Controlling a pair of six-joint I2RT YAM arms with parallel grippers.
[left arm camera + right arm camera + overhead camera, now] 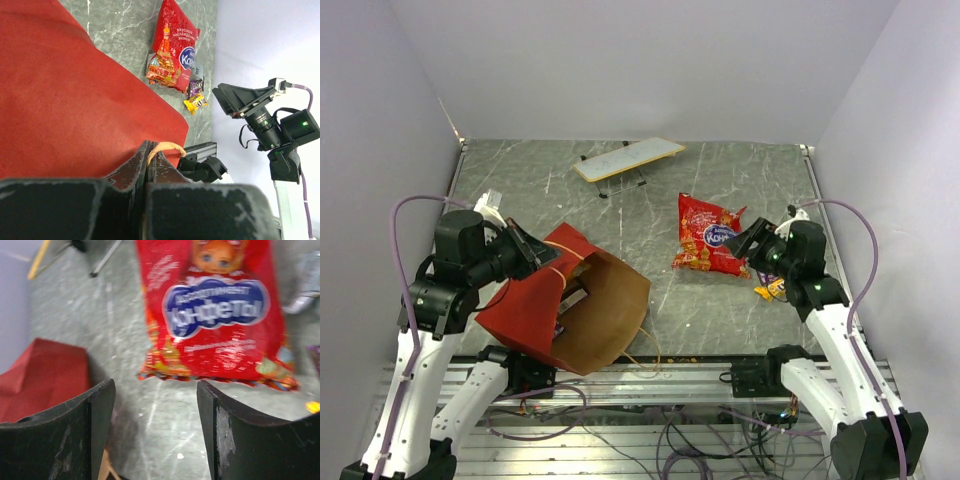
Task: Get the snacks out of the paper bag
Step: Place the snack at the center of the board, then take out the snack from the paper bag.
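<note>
The red paper bag (535,300) lies tilted at the near left, its brown inside (605,320) facing right, with a packet (572,298) showing inside the mouth. My left gripper (535,253) is shut on the bag's tan string handle (165,147) and holds the bag (65,100) up. The red candy bag (708,235) lies flat on the table at centre right; it also shows in the left wrist view (172,47) and the right wrist view (215,310). Small candy packets (770,289) lie beside it (196,97). My right gripper (752,240) is open and empty, just right of the candy bag.
A flat white board on thin legs (628,160) stands at the back centre. Pale walls close in the table on three sides. A metal rail (660,375) runs along the near edge. The bag's second handle string (645,355) trails near the rail.
</note>
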